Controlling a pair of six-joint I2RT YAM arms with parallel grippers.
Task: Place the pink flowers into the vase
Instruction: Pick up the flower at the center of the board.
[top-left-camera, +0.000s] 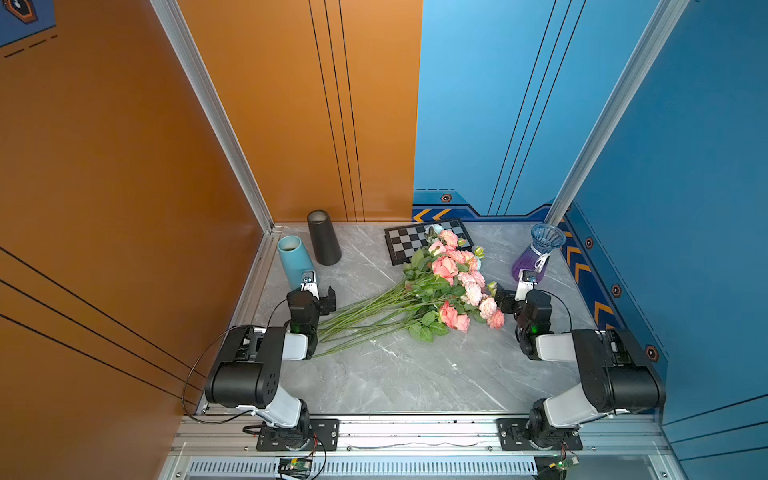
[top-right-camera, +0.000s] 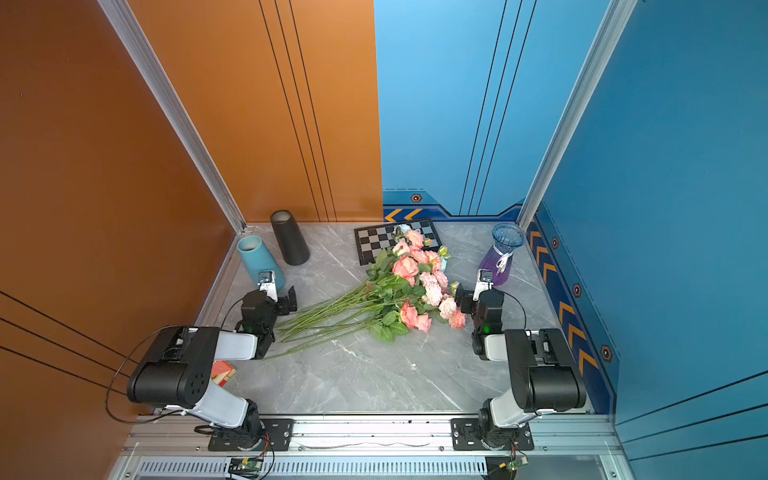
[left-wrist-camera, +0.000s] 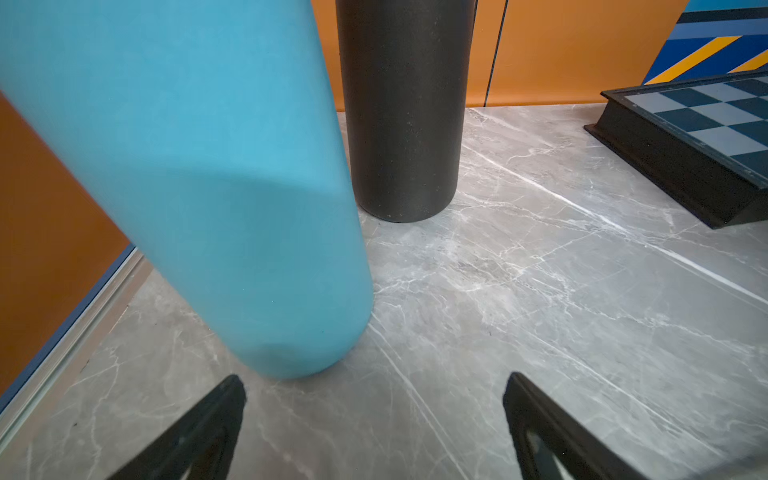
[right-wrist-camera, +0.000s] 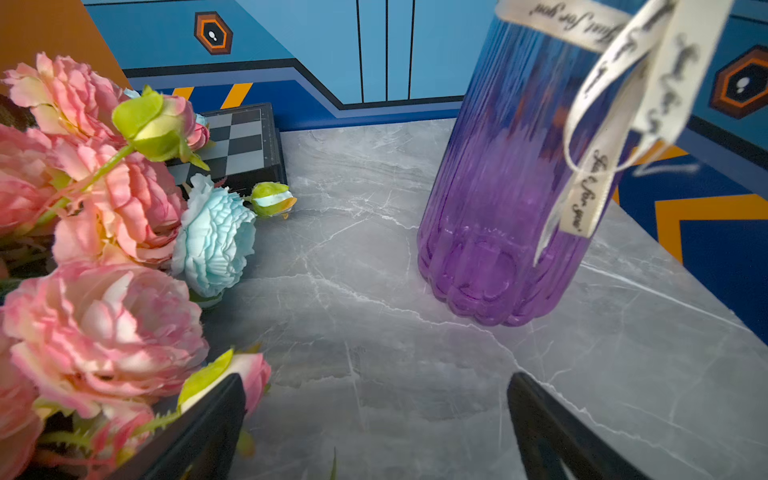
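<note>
The pink cloth flowers on green stems lie flat mid-frame, none yet in the purple glass vase at right; the left gripper and right gripper are wide open, empty.

The pink flowers run off the right wrist view's edge, and the ribbon is partly blurred.

Pink-to-salmon artificial roses on long green leafy stems lie bundled flat on the table, blooms toward two o'clock, stem ends toward eight. A ribbed purple-blue glass vase, white ribbon tied on, stands upright at the blooms' three o'clock.
</note>
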